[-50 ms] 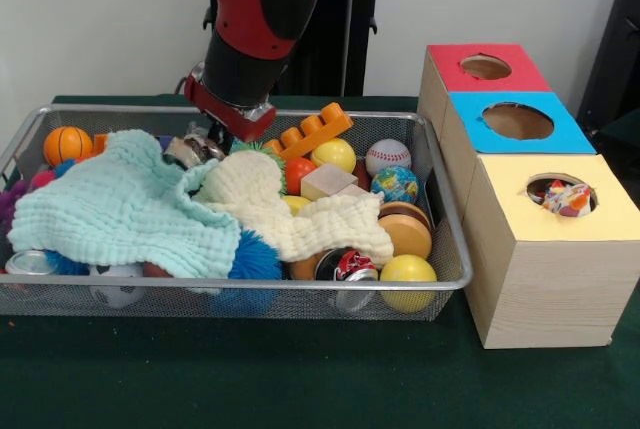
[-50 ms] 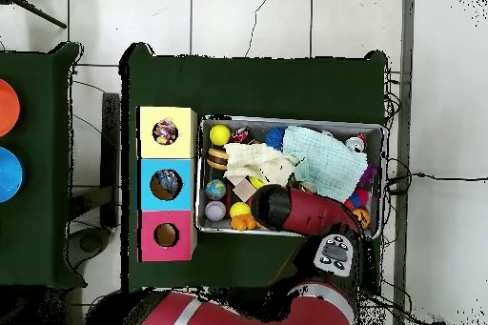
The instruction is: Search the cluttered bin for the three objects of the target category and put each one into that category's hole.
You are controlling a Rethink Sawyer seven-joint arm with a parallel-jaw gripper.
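My gripper (image 1: pixel 210 139) is down among bin (image 1: pixel 440 199) clutter, its grip unreadable to me; snagging the mint cloth (image 1: pixel 120 214) could drag toys over the rim.

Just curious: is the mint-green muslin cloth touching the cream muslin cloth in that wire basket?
Touching. The front view shows the mint-green muslin cloth overlapping the cream muslin cloth mid-basket.

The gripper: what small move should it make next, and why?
Probably raise the gripper a little, clear of the far edge of the green cloth, to avoid snagging it. The gripper hangs at that edge, and this cloth and the cream cloth hide much of the bin.
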